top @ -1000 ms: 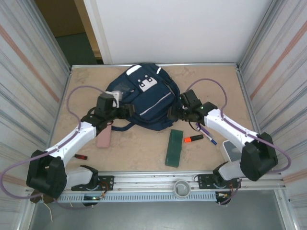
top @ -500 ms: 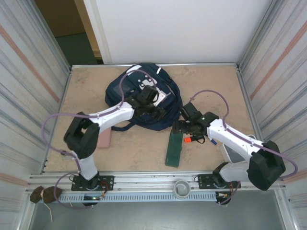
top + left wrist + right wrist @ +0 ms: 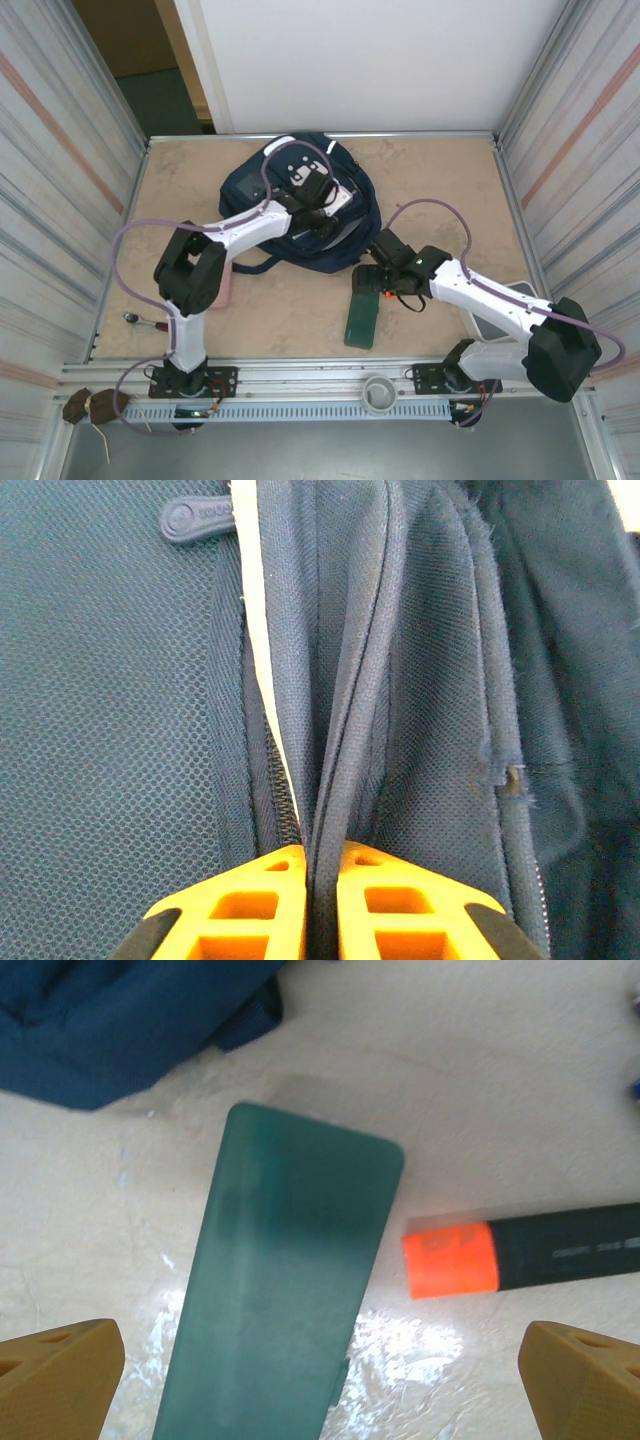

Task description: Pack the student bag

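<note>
The student bag (image 3: 250,188), a large navy backpack with a white patch, lies at the back middle of the table. My left gripper (image 3: 318,207) reaches over it from the left. In the left wrist view its orange fingers (image 3: 250,905) are shut on a raised fold of the bag's fabric (image 3: 330,780) beside the zipper. My right gripper (image 3: 376,280) hovers open just in front of the bag. Below its wide-apart fingertips (image 3: 62,1362) lie a flat green case (image 3: 285,1280) and a dark marker with an orange cap (image 3: 450,1260). A corner of the bag (image 3: 110,1020) shows at upper left.
The green case (image 3: 362,318) points toward the near rail. A pink flat item (image 3: 222,290) lies partly under my left arm. A small dark object (image 3: 135,319) sits near the left front edge. A pale flat thing (image 3: 512,296) lies by the right wall. Striped walls close both sides.
My left arm swung from the bag's left side onto its top and its jaws closed on the fabric. My right gripper moved toward the near edge, from the bag to over the green case.
</note>
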